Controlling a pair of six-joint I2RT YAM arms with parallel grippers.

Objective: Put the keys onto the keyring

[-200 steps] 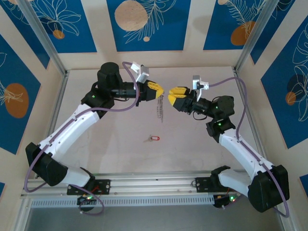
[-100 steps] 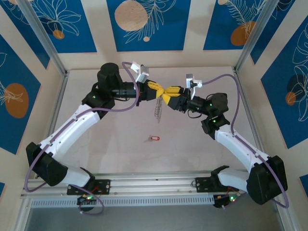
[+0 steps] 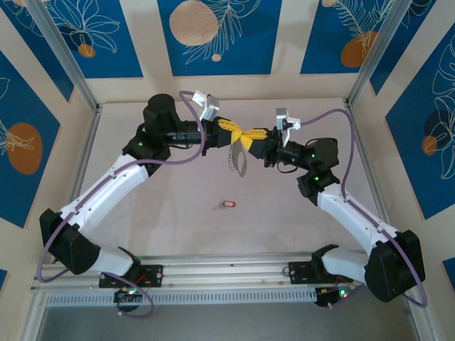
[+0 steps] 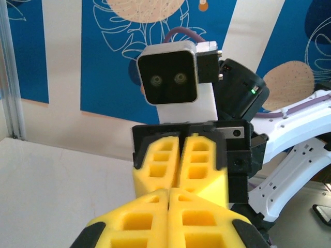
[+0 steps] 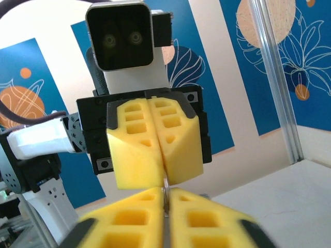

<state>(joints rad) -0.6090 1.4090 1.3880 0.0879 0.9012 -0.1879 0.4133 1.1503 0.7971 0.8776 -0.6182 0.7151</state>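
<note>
Top external view takes in the whole table (image 3: 163,213). The left gripper (image 3: 238,133) and right gripper (image 3: 247,136) meet nose to nose over the back half, yellow tips touching. The keyring (image 3: 237,163) dangles from the spot where they meet.

Right wrist view adds what the overhead cannot: a thin silver sliver of wire sits pinched in the seam between the right gripper's own clenched pads. It runs up toward the closed pads of the left gripper facing it. Left wrist view gives the seams head-on, with both pairs of pads pressed together, tip against tip. Both look clamped on the top of the ring, though from above it is hard to make out how the grip is shared.

The keyring is a thin grey oval loop with a fringe of little grey pieces down its 9 o'clock side. It hangs with its long axis running from 12 to about 5 o'clock in the overhead view.

The key (image 3: 227,204) is tiny and red-headed and lies flat on the table at 6 o'clock from the ring, well apart from it. Its short silver blade points to 9 o'clock.
</note>
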